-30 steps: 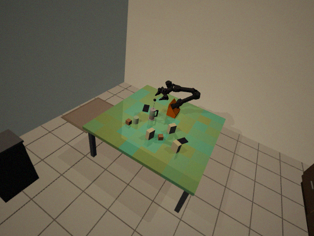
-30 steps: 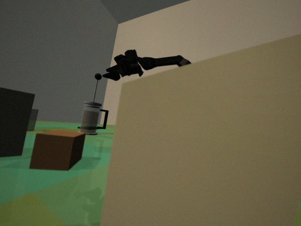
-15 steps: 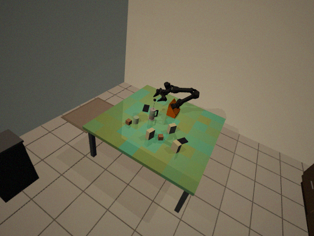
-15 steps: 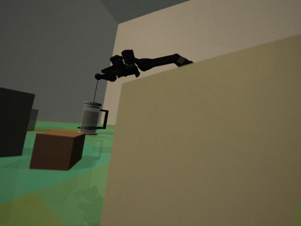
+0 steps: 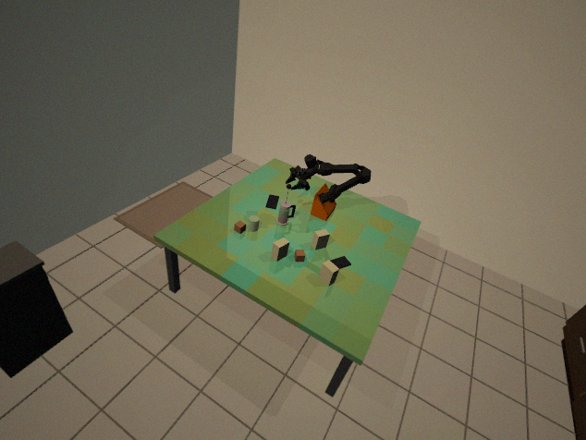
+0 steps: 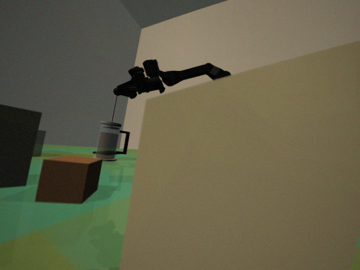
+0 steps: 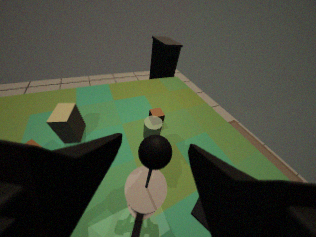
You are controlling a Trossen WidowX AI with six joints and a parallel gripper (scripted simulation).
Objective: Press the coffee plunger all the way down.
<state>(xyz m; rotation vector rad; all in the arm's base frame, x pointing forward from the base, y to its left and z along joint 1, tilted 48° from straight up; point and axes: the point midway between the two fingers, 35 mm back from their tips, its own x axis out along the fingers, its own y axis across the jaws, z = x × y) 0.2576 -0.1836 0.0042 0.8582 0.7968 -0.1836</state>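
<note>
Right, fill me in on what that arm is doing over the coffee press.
The black arm is reaching out over the coffee press, which stands upright on the green table. Its gripper sits level with the plunger knob, one finger on each side, with gaps showing between fingers and knob, so nothing is gripped yet. The plunger rod stands tall above the lid, so the pressing has not started.

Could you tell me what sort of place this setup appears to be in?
Probably a plain indoor test room rather than a real kitchen: a green patchwork table stands on a tiled floor between bare walls, with a coffee press and loose blocks beside a table-mounted arm whose gripper is at the plunger.
</note>
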